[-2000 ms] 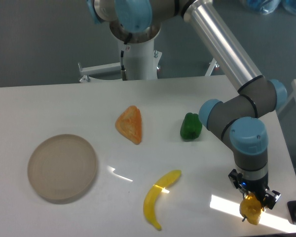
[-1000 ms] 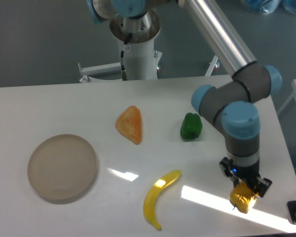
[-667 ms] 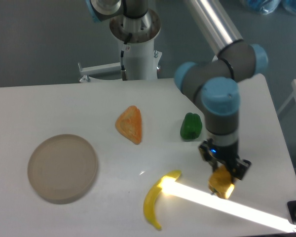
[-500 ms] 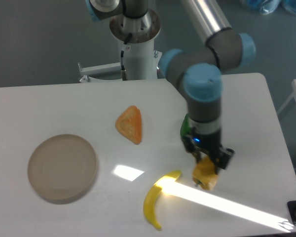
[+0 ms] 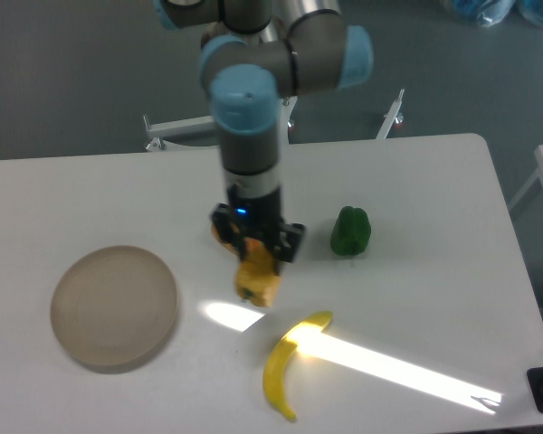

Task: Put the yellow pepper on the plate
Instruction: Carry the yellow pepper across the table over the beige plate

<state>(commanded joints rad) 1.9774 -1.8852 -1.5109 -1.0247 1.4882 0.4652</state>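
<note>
Gripper [image 5: 256,262] moves left toward the one plate [image 5: 115,307], clamping the one yellow pepper [image 5: 258,281]; right of plate: one banana [image 5: 288,363], one green pepper [image 5: 350,231].

white table [image 5: 452,199] | bright light streak [image 5: 407,371] | grey floor [image 5: 72,72], possibly carpet

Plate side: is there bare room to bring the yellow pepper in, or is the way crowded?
The plate is bare, as is the table between it and the held yellow pepper. Crowded parts: the orange wedge behind the gripper, the banana in front, the green pepper beyond.
</note>
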